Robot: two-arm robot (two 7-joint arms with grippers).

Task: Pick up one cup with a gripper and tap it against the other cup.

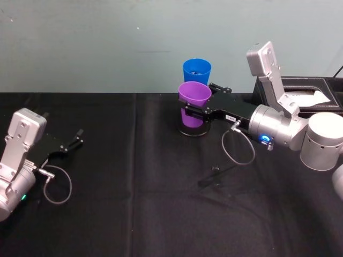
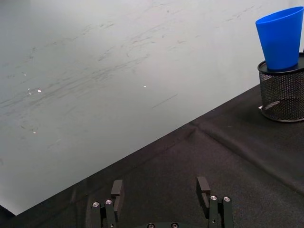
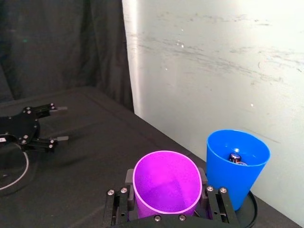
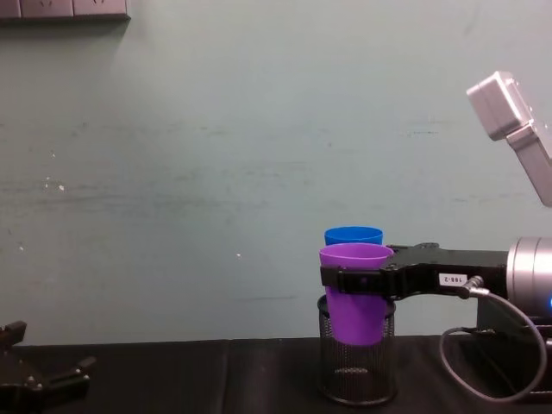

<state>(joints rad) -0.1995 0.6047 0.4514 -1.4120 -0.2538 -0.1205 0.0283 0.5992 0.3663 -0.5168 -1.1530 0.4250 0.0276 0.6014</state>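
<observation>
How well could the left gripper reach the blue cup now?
Probably yes: the open left gripper sees the blue cup unblocked across the cloth; the right gripper holds the purple cup just in front.

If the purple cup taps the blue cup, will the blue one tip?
Probably light: the blue cup looks like thin plastic. It stands narrow end down on top of the mesh holder, so a firm tap might rock it. The right gripper holds the purple cup near it; the left gripper idles open, far left.
</observation>
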